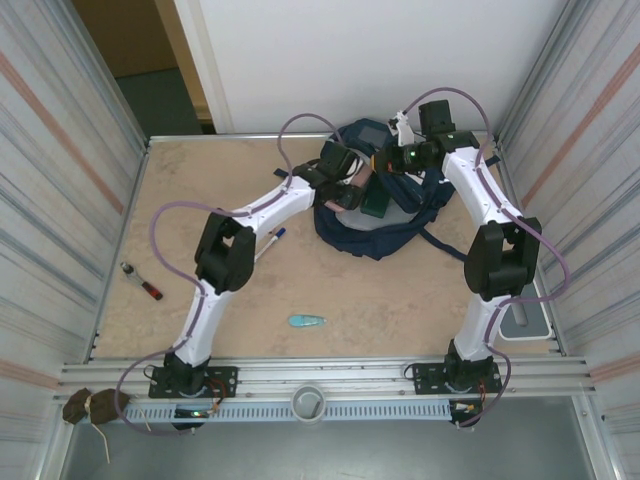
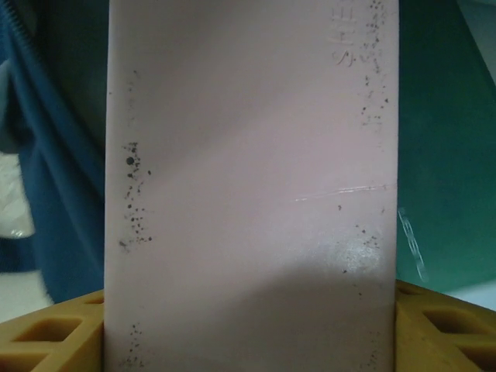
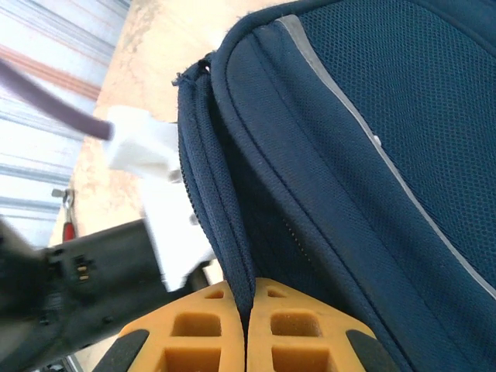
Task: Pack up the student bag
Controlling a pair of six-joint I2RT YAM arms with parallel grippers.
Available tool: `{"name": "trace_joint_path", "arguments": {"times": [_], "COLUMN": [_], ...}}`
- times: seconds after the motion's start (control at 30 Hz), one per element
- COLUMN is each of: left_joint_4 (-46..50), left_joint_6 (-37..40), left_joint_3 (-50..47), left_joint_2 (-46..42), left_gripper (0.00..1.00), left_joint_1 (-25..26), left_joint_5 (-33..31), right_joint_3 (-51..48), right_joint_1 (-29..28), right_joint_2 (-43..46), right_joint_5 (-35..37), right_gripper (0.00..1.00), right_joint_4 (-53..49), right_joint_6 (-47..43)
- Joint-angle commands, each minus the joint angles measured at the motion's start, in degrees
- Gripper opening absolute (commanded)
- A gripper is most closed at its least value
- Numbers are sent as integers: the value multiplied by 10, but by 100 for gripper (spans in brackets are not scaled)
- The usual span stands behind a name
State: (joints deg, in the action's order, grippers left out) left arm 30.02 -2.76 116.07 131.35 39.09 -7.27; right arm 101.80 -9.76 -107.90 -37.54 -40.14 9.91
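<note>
We saw the student bag [image 1: 372, 240] lying at the far middle of the counter [image 1: 400, 310], with both arms reaching onto it. The right gripper [image 3: 246, 325] was pressed together, pinching the bag's navy rim fabric [image 3: 232, 256] between its yellow fingers [image 3: 190, 341]. The left gripper [image 2: 248, 329] clamped a pale pink slab [image 2: 248, 155], speckled with dark dots, its fingers tight against either edge. Beside the slab stood a dark green item [image 2: 446, 155] against blue fabric. Nearer the arm bases, well apart from the bag, lay a turquoise pen-like thing [image 1: 307, 321], a red-handled tool [image 1: 141, 281] and a white pen [image 1: 270, 243].
</note>
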Motion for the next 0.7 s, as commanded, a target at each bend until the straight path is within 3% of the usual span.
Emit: {"name": "trace_joint_path", "arguments": {"times": [0.0,0.17,0.4,0.53,0.67], "left_joint_4": [-33,-62,-111,-133,-104], "left_joint_6": [-28,-29,-66,-87,-83], "left_joint_3": [30,-81,-287,-363,-327], "left_joint_2": [8,-70,-210,-246,-209], "left_gripper": [65,84,84,65,41], "left_joint_1": [-3,-3,5,5,2], "left_joint_5": [-13,17,69,91,94], "right_joint_3": [8,-13,-29,-36,-47], "right_joint_1": [-2,0,3,4,4], "right_joint_2": [16,24,28,32,35], "right_joint_5": [-28,-24,-24,-22,-23], "right_gripper": [0,0,0,0,0], "right_joint_4": [2,12,19,22,30], "right_joint_6": [12,11,11,11,13]}}
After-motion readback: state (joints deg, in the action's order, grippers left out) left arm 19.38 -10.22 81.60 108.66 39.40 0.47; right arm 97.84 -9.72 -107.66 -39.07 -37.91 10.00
